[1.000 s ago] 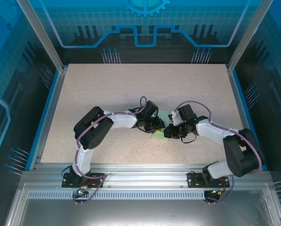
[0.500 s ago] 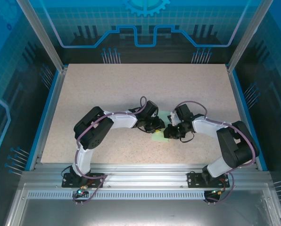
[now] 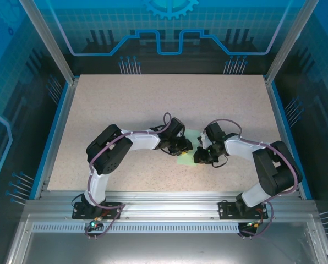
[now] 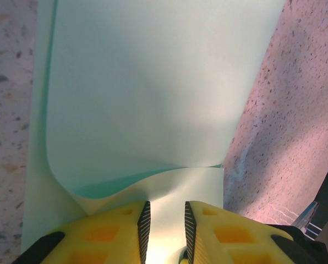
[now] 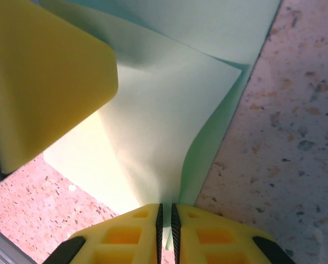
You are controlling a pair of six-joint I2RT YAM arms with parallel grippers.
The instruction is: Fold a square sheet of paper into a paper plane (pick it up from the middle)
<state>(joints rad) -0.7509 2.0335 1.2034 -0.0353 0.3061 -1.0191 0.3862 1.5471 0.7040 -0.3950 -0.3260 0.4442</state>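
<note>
The square sheet of paper [image 3: 184, 159] is pale mint green and lies folded over in layers at the table's middle, between both grippers. In the left wrist view the paper [image 4: 147, 82] has a curled flap, and my left gripper [image 4: 164, 206] stands on its near edge, jaws a little apart with flat paper showing in the gap. From above, the left gripper [image 3: 184, 145] is at the sheet's left side. My right gripper [image 5: 165, 208] is shut on a raised edge of the paper [image 5: 164, 110]. From above, the right gripper [image 3: 199, 157] sits at the sheet's right. The left arm's yellow finger [image 5: 48, 82] is seen resting on the sheet.
The speckled beige table [image 3: 125, 104] stretches wide on every side of the paper. Blue side rails [image 3: 58, 126] and clear enclosure walls bound it. An aluminium rail [image 3: 169, 201] with both arm bases runs along the near edge.
The right arm's elbow has swung in and its wrist has shifted slightly along the paper's right edge. The left arm has stayed still.
</note>
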